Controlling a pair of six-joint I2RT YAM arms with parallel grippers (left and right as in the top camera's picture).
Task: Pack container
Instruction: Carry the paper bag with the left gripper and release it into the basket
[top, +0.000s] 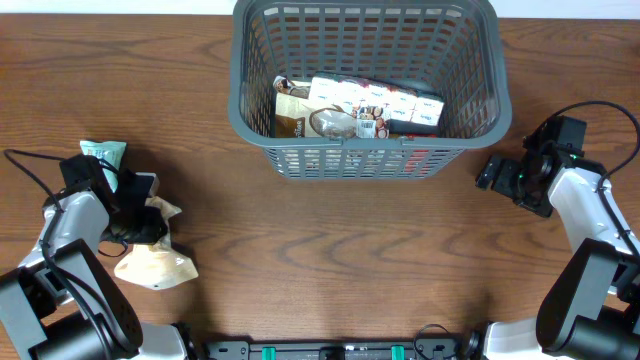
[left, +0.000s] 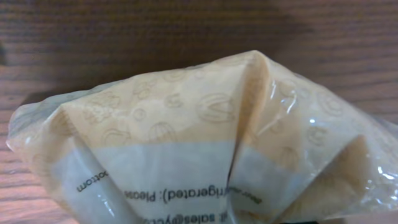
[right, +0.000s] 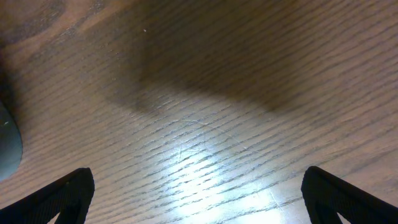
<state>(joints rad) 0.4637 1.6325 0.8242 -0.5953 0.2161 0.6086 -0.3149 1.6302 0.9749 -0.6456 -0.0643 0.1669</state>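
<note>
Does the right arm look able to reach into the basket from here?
Probably yes: the right gripper hangs open and empty just beside the basket, whose top is open, with nothing between them.

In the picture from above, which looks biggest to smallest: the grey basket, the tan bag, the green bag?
1. grey basket, by far biggest.
2. tan bag.
3. green bag, but the left arm hides part, so tan versus green is unsure.

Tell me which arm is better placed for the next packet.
Left. The left arm is over the beige packets; the right arm holds open jaws over bare table beside the container, no packet near.
</note>
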